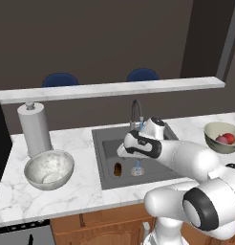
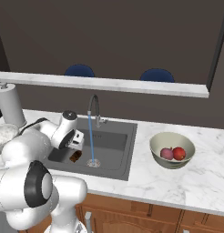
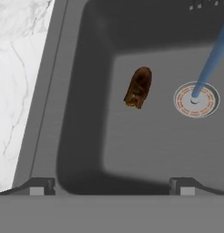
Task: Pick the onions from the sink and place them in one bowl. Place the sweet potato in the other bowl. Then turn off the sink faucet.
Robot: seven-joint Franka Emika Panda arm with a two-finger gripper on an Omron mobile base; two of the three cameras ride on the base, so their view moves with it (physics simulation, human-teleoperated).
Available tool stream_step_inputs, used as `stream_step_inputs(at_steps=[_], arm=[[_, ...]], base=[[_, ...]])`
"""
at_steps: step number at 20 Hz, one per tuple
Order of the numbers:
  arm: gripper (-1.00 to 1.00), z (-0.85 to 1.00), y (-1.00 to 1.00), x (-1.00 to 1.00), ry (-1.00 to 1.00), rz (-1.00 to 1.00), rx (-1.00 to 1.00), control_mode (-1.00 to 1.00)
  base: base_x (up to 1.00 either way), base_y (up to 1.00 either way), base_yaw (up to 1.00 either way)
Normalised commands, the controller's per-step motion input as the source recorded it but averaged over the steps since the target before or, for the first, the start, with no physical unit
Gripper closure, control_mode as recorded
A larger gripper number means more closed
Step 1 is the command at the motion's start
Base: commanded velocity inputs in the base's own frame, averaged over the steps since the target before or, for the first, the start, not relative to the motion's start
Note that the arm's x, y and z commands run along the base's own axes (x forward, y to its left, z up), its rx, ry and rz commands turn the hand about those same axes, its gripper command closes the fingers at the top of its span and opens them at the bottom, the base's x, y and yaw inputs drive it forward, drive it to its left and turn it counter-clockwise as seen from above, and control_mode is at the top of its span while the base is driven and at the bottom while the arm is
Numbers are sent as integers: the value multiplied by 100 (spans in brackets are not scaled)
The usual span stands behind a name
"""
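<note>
Two bowls: one either side of the sink, both on the white marble counter.
Sink: dark grey rectangular basin set into the counter, round drain on its floor.
Grey bowl: wide, silvery and mottled, on the counter left of the sink, just in front of a paper towel roll; nothing inside it.
Olive bowl: smaller, pale-rimmed, right of the sink, and there they are, both onions in it!
Faucet: slim grey gooseneck at the back rim, a thin blue stream running straight down onto the drain.
Gripper: hanging above the sink over its left half, fingers spread wide apart, nothing between them; in the hand view the two dark tips frame the basin floor.
Onions: bright red one and a duller pinkish one, touching side by side.
Sweet potato: small, oblong, dark brown with an orange tinge at one end, lying on the sink floor left of the drain, near it but apart from the water.
</note>
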Motion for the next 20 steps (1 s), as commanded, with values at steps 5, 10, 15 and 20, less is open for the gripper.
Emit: stream_step_inputs(at_steps=[5, 10, 15, 20], arm=[[-100, -21, 10, 7, -1, -6, 0, -100], [-100, -22, 1, 11, -1, -7, 0, -100], [-100, -24, 0, 13, 0, -7, 0, -100], [-100, -16, 0, 15, 0, -8, 0, -100]], base=[[0, 0, 0], [0, 0, 0], [0, 0, 0], [0, 0, 0]])
